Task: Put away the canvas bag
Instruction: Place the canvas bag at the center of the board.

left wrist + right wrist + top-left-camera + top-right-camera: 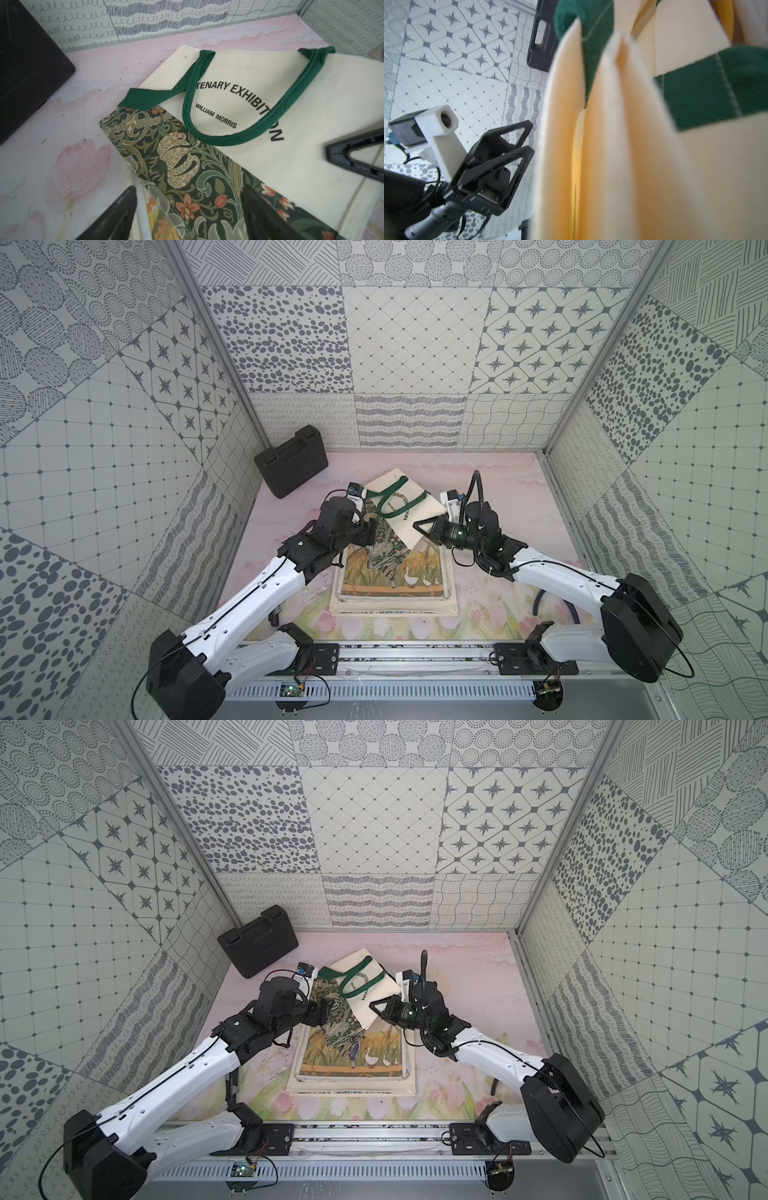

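The canvas bag [405, 506] [365, 986] is cream with green handles [228, 141] and black lettering, and lies slanted behind the middle of the table. A dark floral panel [384, 549] [187, 166] shows beneath its near edge. My right gripper [422, 527] [376, 1006] is shut on the bag's right edge. In the right wrist view, cream folds of the bag [623, 145] fill much of the picture and hide the jaws. My left gripper [372, 531] [190, 188] stands open just over the floral panel, holding nothing.
A stack of folded bags [395, 593] [353, 1073] with a geese print lies at the front centre, partly under the floral panel. A black plastic case [291, 462] [257, 940] [27, 72] leans in the back left corner. Patterned walls close three sides.
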